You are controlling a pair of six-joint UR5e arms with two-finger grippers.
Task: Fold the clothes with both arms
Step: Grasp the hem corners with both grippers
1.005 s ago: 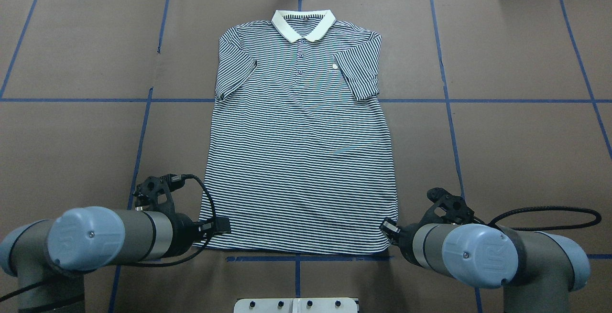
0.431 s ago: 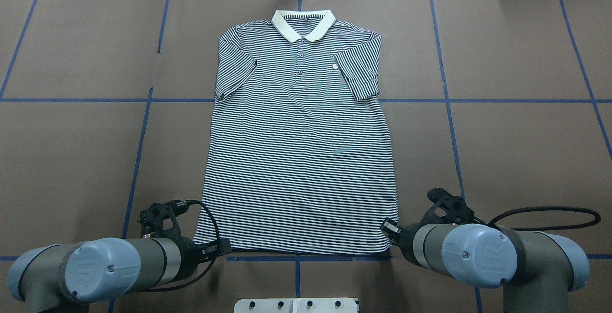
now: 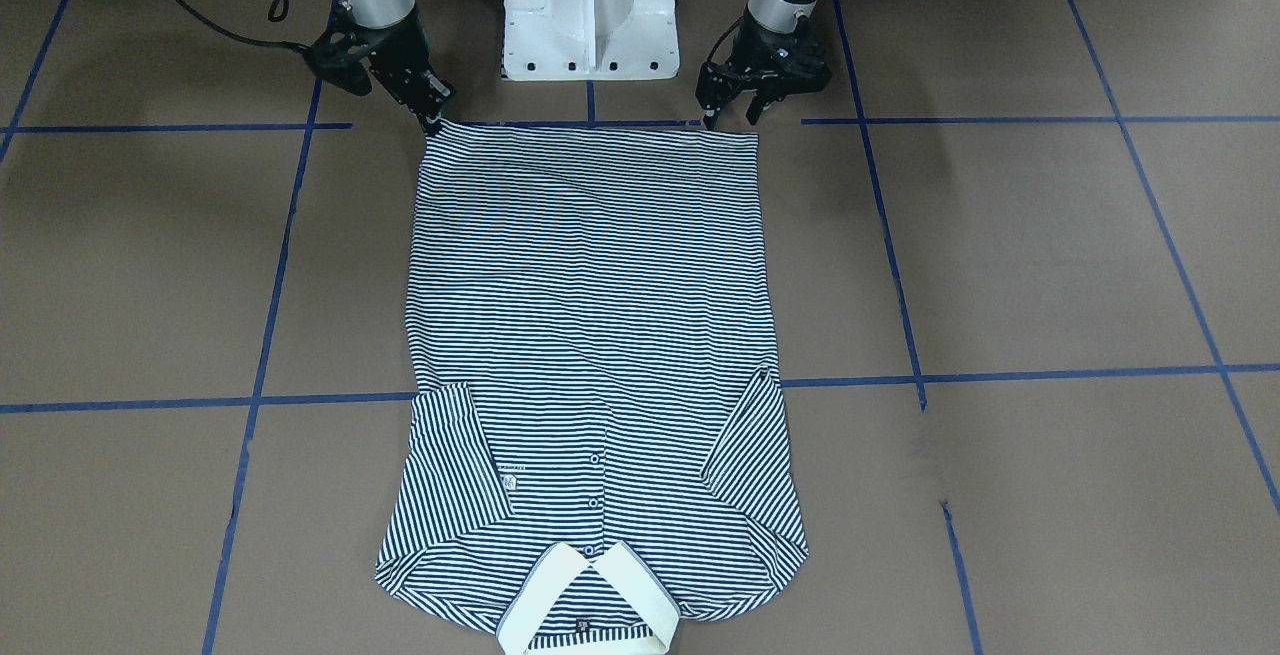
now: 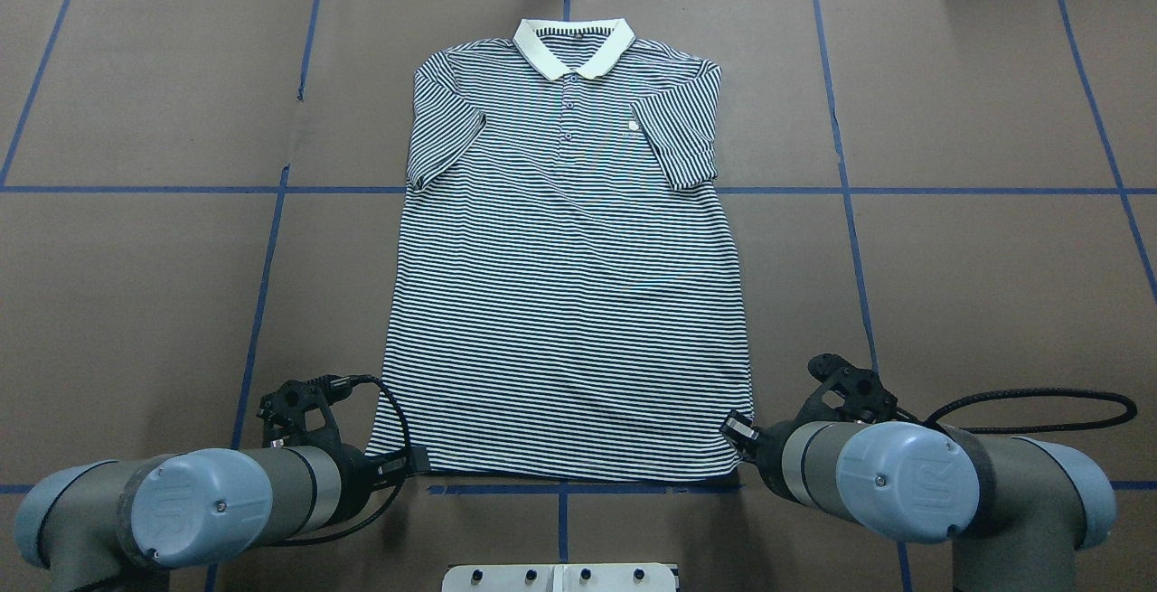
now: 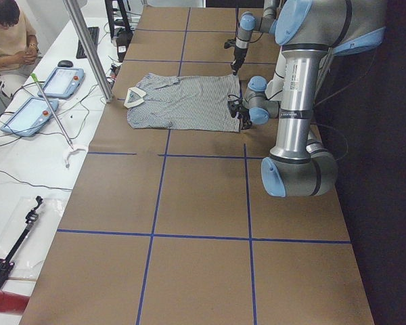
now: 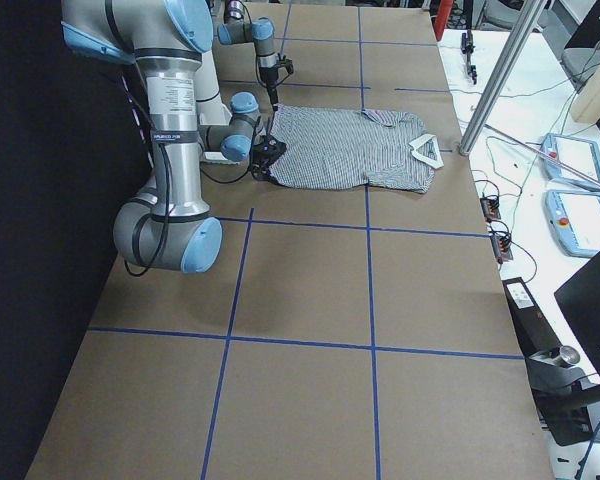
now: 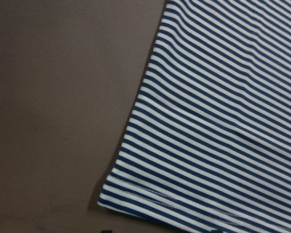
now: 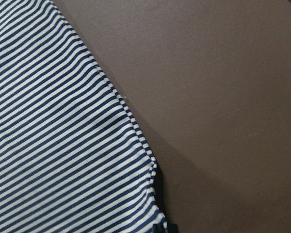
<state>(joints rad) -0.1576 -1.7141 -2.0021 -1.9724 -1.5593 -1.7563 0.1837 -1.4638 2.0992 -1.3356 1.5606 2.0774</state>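
Polo shirt (image 4: 569, 303) flat, face up, mid-desk (image 4: 136, 285); cream collar (image 4: 574, 48) at far side, hem (image 4: 578, 473) nearest robot, both sleeves lying inward over body. Left gripper (image 3: 731, 119) at hem's left corner, fingers spread apart, holding nothing; wrist view shows that corner flat on brown surface. Right gripper (image 3: 432, 123) at hem's right corner, fingers closed together, pinching fabric; corner slightly puckered in wrist view. Blue tape lines (image 4: 265, 285) cross desk.
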